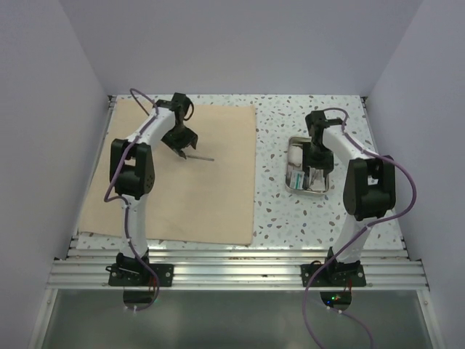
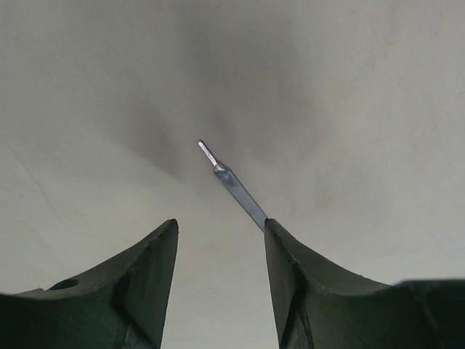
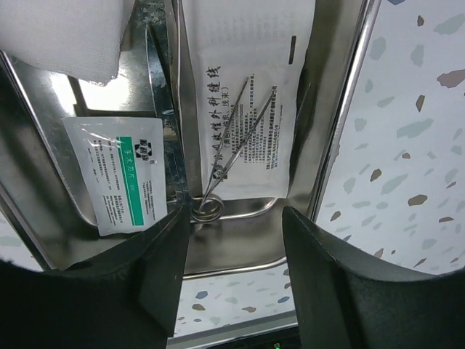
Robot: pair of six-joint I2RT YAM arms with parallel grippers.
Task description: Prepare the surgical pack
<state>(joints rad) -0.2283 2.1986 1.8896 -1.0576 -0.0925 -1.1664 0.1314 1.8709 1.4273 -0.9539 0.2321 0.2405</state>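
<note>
The tan cloth point(image 1: 182, 182) lies flat on the left of the table. My left gripper point(image 1: 182, 142) hovers low over it, open and empty. A thin steel instrument point(image 1: 200, 157) lies on the cloth; in the left wrist view it point(image 2: 236, 187) runs out from under my right fingertip point(image 2: 272, 233). The steel tray point(image 1: 308, 191) stands on the right. My right gripper point(image 3: 234, 214) is open just above its near end. The tray point(image 3: 240, 254) holds white gauze point(image 3: 58, 33), a large white packet point(image 3: 247, 94), a green-striped packet point(image 3: 120, 171) and a ring-handled instrument point(image 3: 232, 138).
The speckled tabletop point(image 1: 276, 211) lies between cloth and tray. White walls close in the back and both sides. A metal rail point(image 1: 240, 265) runs along the near edge by the arm bases.
</note>
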